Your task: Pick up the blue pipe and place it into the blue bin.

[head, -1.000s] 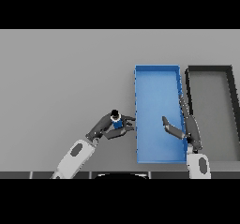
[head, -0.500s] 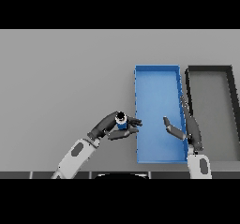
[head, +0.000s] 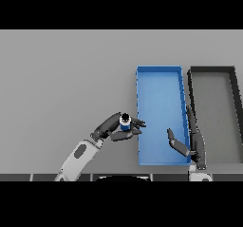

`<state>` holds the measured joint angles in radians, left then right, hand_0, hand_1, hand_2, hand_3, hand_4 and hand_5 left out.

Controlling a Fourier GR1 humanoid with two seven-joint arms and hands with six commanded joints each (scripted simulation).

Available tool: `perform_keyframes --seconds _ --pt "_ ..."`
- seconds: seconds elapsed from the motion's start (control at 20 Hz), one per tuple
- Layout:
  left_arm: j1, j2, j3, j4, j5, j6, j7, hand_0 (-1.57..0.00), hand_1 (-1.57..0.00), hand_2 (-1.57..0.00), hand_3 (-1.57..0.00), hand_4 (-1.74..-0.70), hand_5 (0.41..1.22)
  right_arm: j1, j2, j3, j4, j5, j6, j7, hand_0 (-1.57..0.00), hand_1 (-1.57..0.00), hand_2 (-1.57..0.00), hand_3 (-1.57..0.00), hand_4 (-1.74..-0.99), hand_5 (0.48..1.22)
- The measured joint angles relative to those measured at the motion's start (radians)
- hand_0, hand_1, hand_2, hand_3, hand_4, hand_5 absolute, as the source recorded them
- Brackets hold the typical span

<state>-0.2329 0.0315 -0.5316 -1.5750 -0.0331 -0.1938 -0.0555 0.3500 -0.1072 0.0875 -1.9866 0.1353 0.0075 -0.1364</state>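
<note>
**Pipe in hand, just short of the bin wall**

The left hand (head: 115, 127) has its fingers and thumb curled round the blue pipe (head: 125, 123), which stands about upright with its dark open end facing up. Pipe and hand sit just beside the left wall of the blue bin (head: 139, 107), near the bin's lower end, and the fingertips reach that wall. Whether the pipe is clear of the table (head: 66, 79) cannot be told from this view.

The right hand (head: 192, 143) hangs over the lower right part of the blue bin, fingers straight and relaxed, holding nothing. Just beyond the blue bin's right wall lies a black bin (head: 236, 98).

The pipe looks short, rigid and light, and its smooth round side could probably roll or slip in a loose grip. A hold across the middle of its side, thumb opposite fingers as here, seems the sound choice. It is unlikely to be harmed by a short drop into the bin.
</note>
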Motion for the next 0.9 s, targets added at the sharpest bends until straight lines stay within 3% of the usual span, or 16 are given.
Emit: perform_keyframes --seconds 0.1,0.2,0.3,0.45,0.7,0.8,0.9 --pt "0.013 -0.003 0.0 -0.024 0.005 -0.015 -0.004 -1.57 -1.57 -1.57 -1.57 -1.47 1.221 -0.023 -0.05 0.004 -0.076 -0.127 0.099 0.076 0.0 -0.03 -0.12 0.0 -1.215 0.607" --pt "0.011 -0.013 0.006 -0.031 0.002 -0.02 0.01 -1.57 -1.57 -1.57 -1.57 -1.47 1.221 -0.075 -0.117 0.0 -0.109 -0.231 0.179 0.191 0.0 -0.02 -0.12 0.0 -1.228 0.588" --pt "0.023 -0.012 0.009 -0.039 0.001 -0.029 0.031 -1.57 -1.57 -1.57 -1.57 -1.47 1.221 -0.138 -0.162 0.013 -0.114 -0.3 0.24 0.285 0.0 -0.01 -0.11 0.0 -1.247 0.568" --pt "0.008 -0.023 0.023 -0.019 -0.027 -0.026 0.03 -1.57 -1.57 -1.57 -1.57 -1.47 1.221 -0.278 -0.202 0.047 -0.117 -0.343 0.266 0.407 0.0 -0.01 -0.09 0.0 -1.27 0.558" --pt "0.012 -0.026 0.037 -0.03 -0.038 -0.051 0.014 -1.57 -1.57 -1.57 -1.57 -1.47 1.221 -0.482 -0.22 0.145 -0.111 -0.345 0.303 0.5 0.0 0.0 -0.04 0.0 -1.302 0.559" --pt "-0.001 -0.041 0.047 -0.014 -0.036 -0.06 0.035 -1.57 -1.57 -1.57 -1.57 -1.47 1.221 -0.523 -0.209 0.182 -0.113 -0.366 0.319 0.544 0.0 0.0 -0.04 0.0 -1.294 0.56" --pt "0.012 -0.033 0.055 -0.007 -0.036 -0.084 0.003 -1.57 -1.57 -1.57 -1.57 -1.46 1.221 -0.582 -0.195 0.207 -0.105 -0.392 0.326 0.572 0.0 0.0 -0.05 0.0 -1.268 0.555"
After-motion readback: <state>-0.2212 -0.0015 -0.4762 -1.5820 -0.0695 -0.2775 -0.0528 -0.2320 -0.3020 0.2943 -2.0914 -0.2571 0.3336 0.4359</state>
